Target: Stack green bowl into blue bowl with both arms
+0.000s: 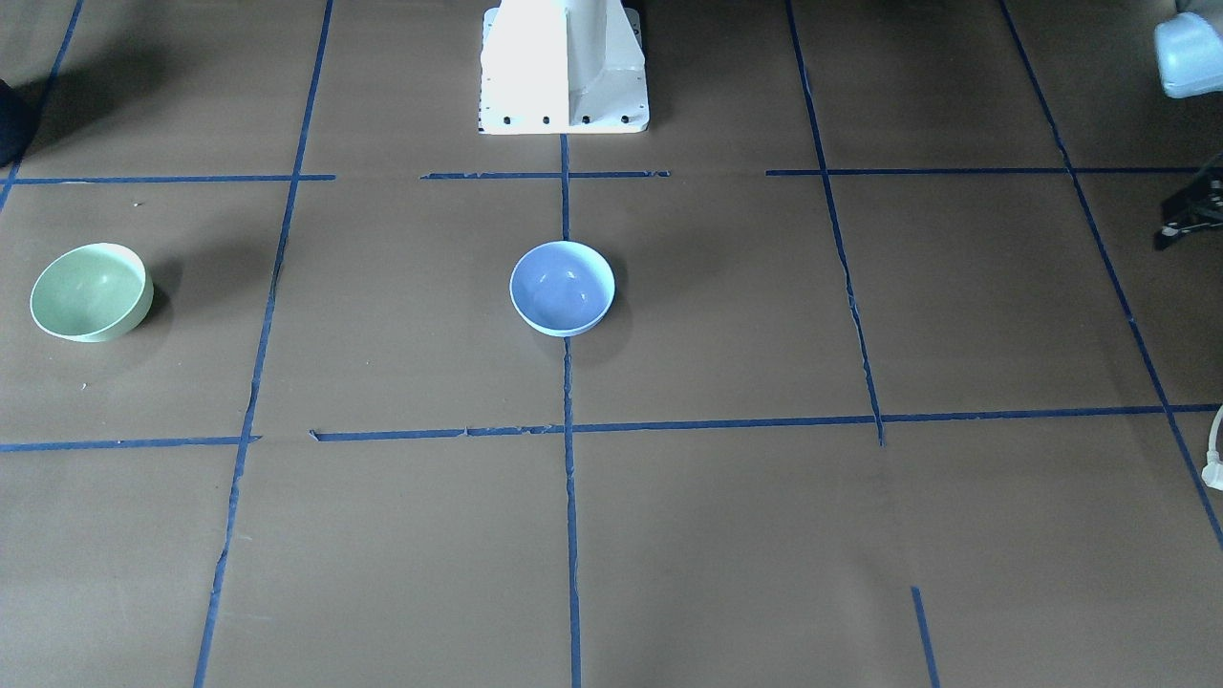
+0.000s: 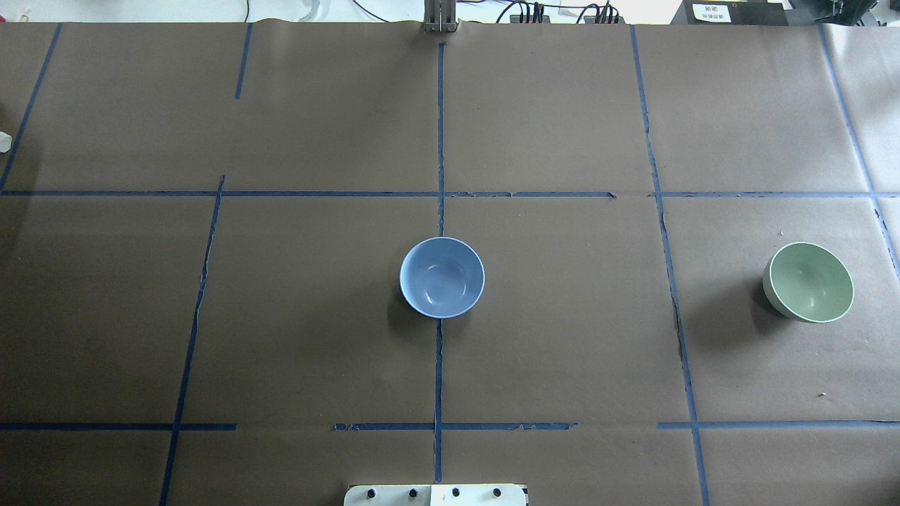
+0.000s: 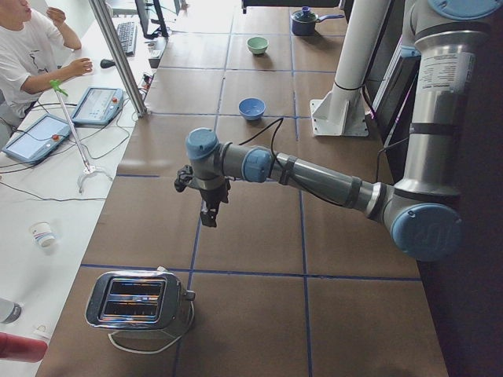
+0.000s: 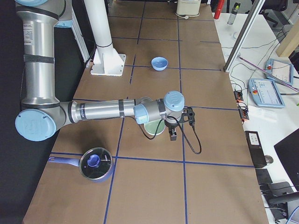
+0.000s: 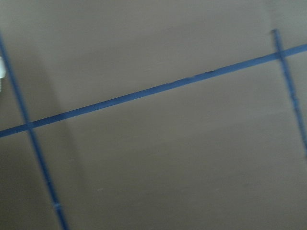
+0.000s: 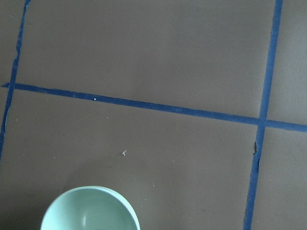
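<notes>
The green bowl (image 2: 808, 282) stands upright at the table's right side, and also shows in the front-facing view (image 1: 91, 291). The blue bowl (image 2: 441, 277) stands upright at the table's middle on the centre tape line, and also shows in the front-facing view (image 1: 562, 287). The two bowls are far apart. My right gripper (image 4: 172, 134) hangs above the table just beside the green bowl (image 4: 152, 127). The right wrist view shows that bowl's rim (image 6: 90, 211) at its bottom edge. My left gripper (image 3: 208, 214) hangs over bare table far from both bowls. Both grippers are open.
A white pedestal (image 1: 564, 67) stands at the robot's side of the table. A toaster (image 3: 137, 302) sits at the left end. A lidded blue pot (image 4: 96, 163) sits at the right end. An operator (image 3: 31, 47) sits at a desk beside the table.
</notes>
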Controlling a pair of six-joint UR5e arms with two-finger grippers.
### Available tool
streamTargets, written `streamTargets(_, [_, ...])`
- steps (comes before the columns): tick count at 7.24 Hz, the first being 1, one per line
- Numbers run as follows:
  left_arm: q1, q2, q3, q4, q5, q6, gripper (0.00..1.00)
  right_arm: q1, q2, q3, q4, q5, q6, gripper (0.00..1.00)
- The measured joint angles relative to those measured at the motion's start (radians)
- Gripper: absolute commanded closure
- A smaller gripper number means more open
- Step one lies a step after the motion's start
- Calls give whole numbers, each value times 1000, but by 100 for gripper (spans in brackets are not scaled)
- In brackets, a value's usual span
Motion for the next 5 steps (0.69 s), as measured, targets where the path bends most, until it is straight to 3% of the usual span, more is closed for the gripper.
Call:
streamTargets(2, [-134,69,54,-3,-22,163,0,-50,-68,-11,174,-30,141,0])
streamTargets(5, [-158,85,58,-7,-50,179,0,-141,-132,-155,569,-87,366,0])
